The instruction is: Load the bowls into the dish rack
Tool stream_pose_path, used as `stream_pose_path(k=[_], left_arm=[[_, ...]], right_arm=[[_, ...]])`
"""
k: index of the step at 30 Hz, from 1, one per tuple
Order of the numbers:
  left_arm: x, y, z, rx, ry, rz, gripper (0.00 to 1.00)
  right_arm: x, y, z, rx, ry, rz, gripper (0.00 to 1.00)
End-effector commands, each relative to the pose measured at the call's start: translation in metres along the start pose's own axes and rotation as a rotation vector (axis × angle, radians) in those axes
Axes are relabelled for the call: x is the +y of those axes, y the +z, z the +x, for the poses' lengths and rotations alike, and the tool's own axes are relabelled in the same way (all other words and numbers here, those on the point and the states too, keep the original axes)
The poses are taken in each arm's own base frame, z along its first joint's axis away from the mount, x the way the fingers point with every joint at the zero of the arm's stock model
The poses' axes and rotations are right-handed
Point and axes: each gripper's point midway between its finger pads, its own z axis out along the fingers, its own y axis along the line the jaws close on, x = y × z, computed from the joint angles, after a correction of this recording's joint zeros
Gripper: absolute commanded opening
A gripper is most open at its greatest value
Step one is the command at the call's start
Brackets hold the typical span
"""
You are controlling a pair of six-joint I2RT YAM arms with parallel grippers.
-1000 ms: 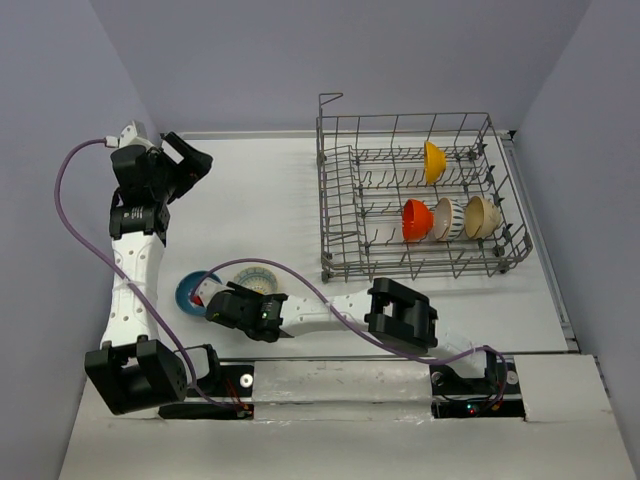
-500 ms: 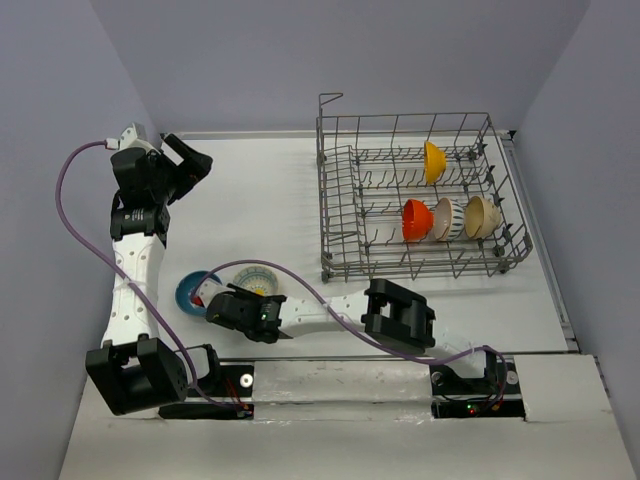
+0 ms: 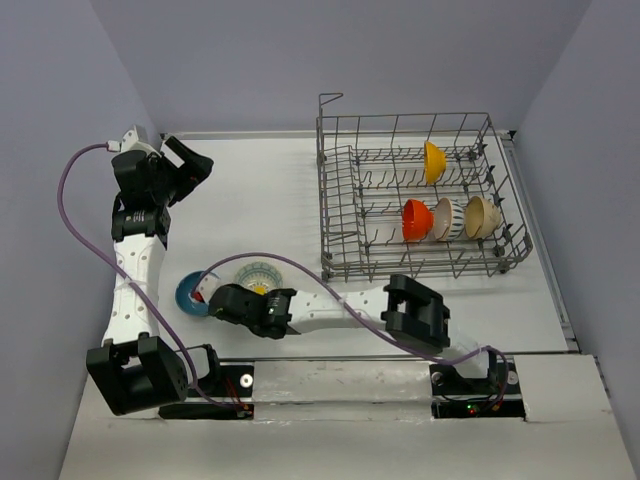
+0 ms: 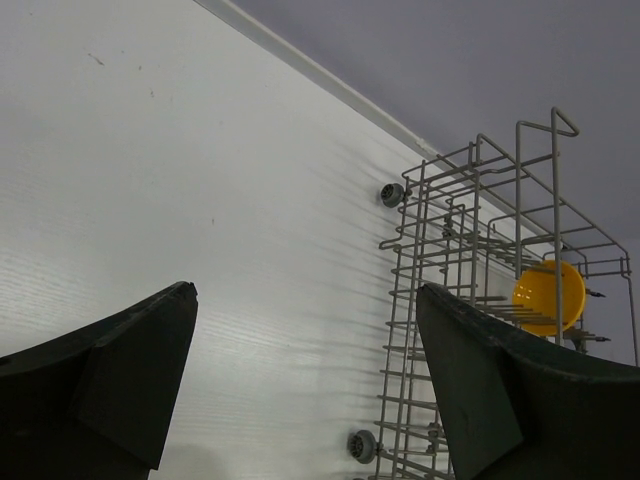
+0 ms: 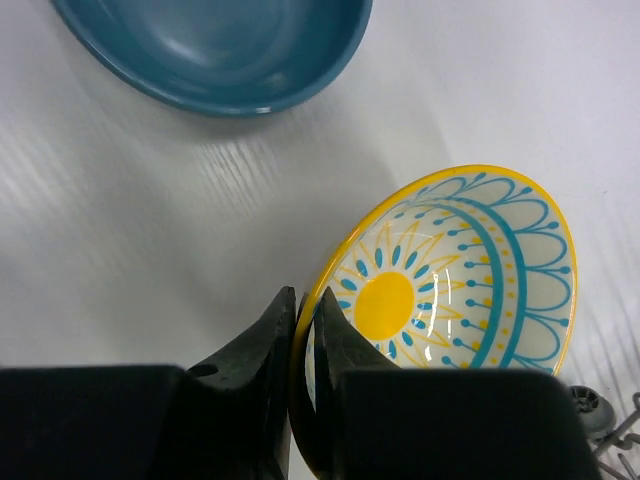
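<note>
While four bowls (image 3: 416, 220) sit in the dish rack (image 3: 325, 180) by the far-right corner, right gripper (image 5: 303, 320) pinches the flower bowl (image 5: 450, 280) rim near the near edge, blue bowl (image 5: 215, 50) beside it unloaded, left gripper (image 4: 305, 295) spread

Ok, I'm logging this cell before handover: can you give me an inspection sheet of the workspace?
Surface: white table, no spills seen.
Job's things: yellow bowl, orange-red bowl, white bowl and tan bowl in the dish rack; blue bowl on the table; patterned bowl tilted beside it.
Clutter: nothing seen.
Grippers: left gripper open, empty; right gripper shut on the patterned bowl's rim.
Cables: left purple cable and right purple cable loop off their arms.
Surroundings: plain grey walls.
</note>
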Motion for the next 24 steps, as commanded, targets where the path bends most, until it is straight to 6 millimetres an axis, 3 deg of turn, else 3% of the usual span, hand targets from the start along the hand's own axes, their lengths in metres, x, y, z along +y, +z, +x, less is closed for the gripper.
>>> stream_pose_path(k=[1,2,4,5,7,9,12,13,14,15,16,18,22,24], left_arm=[[-0.007,-0.005,-0.01,-0.045,0.02,0.04,0.99],[-0.007,-0.005,-0.011,-0.051,0.02,0.037,0.99],[-0.005,-0.007,-0.012,-0.057,0.025,0.03,0.99],[-0.004,-0.007,-0.013,-0.065,0.026,0.022,0.99],[-0.004,-0.01,-0.015,-0.079,0.032,0.021,0.99],[-0.001,-0.01,-0.014,-0.083,0.031,0.014,0.99],[0.0,-0.009,-0.013,-0.085,0.029,0.02,0.99],[0.001,-0.008,-0.012,-0.083,0.028,0.02,0.99],[0.003,-0.006,-0.01,-0.078,0.024,0.015,0.99],[0.003,-0.005,-0.01,-0.079,0.024,0.018,0.99],[0.005,-0.004,-0.008,-0.075,0.023,0.019,0.99],[0.006,-0.002,-0.006,-0.066,0.016,0.028,0.99],[0.007,-0.001,-0.005,-0.062,0.015,0.039,0.99],[0.007,-0.002,-0.005,-0.063,0.016,0.045,0.99]], right_arm=[[-0.042,-0.1,-0.114,-0.307,0.184,-0.077,0.01],[-0.055,-0.124,-0.129,-0.356,0.216,-0.084,0.01],[-0.07,-0.148,-0.142,-0.405,0.246,-0.085,0.01],[-0.088,-0.17,-0.151,-0.446,0.275,-0.057,0.01],[-0.112,-0.191,-0.158,-0.485,0.315,0.002,0.01],[-0.159,-0.213,-0.159,-0.514,0.387,0.133,0.01],[-0.222,-0.218,-0.145,-0.52,0.489,0.244,0.01],[-0.246,-0.235,-0.145,-0.561,0.532,0.244,0.01],[-0.26,-0.239,-0.143,-0.591,0.622,0.215,0.01],[-0.286,-0.23,-0.133,-0.616,0.665,0.19,0.01],[-0.306,-0.25,-0.131,-0.678,0.733,0.18,0.01],[-0.346,-0.248,-0.114,-0.713,0.787,0.182,0.01],[-0.391,-0.26,-0.097,-0.81,0.901,0.088,0.01],[-0.391,-0.258,-0.094,-0.843,0.934,-0.019,0.01]])
